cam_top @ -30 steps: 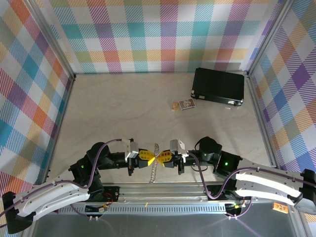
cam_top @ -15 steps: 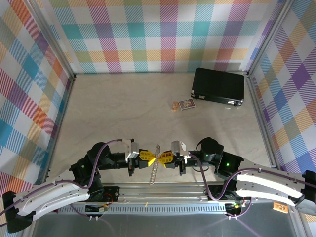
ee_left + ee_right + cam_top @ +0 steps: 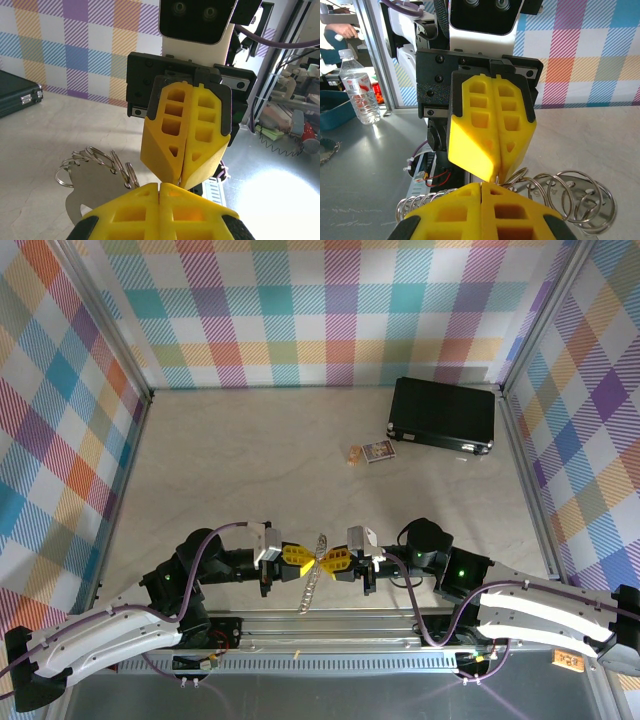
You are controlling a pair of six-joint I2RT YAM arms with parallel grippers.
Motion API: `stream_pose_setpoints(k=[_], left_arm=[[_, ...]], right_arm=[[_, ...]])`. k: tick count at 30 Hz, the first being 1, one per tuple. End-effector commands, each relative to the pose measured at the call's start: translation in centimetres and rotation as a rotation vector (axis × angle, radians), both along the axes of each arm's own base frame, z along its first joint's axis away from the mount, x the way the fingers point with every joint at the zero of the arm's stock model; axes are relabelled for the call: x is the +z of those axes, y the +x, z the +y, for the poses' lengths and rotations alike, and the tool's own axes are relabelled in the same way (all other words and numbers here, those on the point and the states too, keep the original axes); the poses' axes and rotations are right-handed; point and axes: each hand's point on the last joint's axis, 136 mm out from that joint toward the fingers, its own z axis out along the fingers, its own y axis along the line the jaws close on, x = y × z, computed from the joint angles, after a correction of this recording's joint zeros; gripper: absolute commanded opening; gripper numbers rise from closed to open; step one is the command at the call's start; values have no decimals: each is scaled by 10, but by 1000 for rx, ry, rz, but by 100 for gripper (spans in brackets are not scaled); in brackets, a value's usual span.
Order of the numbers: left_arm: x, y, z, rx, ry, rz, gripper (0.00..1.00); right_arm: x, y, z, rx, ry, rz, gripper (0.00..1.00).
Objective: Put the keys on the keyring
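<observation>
You see the left gripper (image 3: 305, 561) and right gripper (image 3: 326, 561) tip to tip at the table's (image 3: 250, 460) near edge, each pressed closed, pinching the keyring (image 3: 312, 585) held between them.

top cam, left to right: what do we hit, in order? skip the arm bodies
left tool → keyring, clamped between the two tools → right tool → small printed card → black case

2 black-and-white arms (image 3: 100, 635), purple cables (image 3: 225, 528), green lights (image 3: 458, 567), yellow cut-out pincer fingers (image 3: 172, 130)
</observation>
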Motion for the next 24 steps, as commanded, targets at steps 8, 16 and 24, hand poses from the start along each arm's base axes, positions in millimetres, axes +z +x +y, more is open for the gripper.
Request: stream_pose_setpoints(k=[8,16,24], left_arm=[[20,8,5,61,-67,-36,0],[24,9,6,68,-84,-37,0],[28,9,5,64,-102,-49,0]], right_arm=[[-1,-14,-2,67,9,-19,0],[-1,-12,-3,50,16,-19,5],[-1,-12,-6,42,21,-6,21]])
